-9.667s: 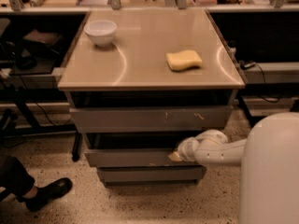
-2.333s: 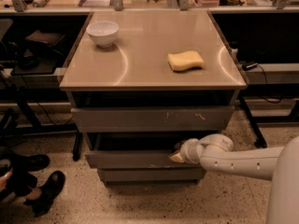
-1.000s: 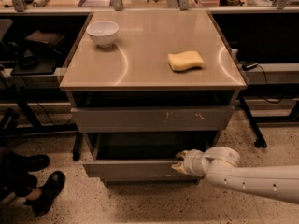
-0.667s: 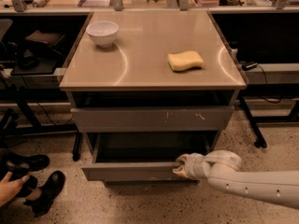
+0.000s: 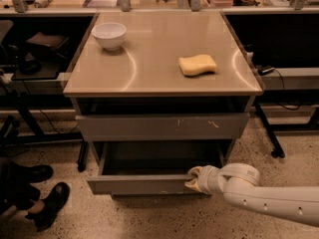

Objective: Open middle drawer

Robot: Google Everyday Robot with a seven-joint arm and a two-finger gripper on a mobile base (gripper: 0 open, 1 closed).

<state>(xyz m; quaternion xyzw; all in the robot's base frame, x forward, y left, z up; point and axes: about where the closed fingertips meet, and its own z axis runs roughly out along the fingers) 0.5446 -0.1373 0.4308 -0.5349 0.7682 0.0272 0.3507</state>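
Note:
The middle drawer is a plain grey front, pulled well out of the cabinet toward me, and its shallow dark tray shows inside. My gripper is at the right end of that front, against its top edge, with the white arm reaching in from the lower right. The larger grey front with pale scratch marks sits above it, pushed in. The smallest front is hidden below the open drawer.
A white bowl and a yellow sponge lie on the tan cabinet top. A person's dark shoes stand on the floor at the lower left. Black table legs and cables flank the cabinet.
The middle drawer has slid out toward me, from slightly ajar to well open. My gripper moved with its right end, and my arm drew back to the lower right.

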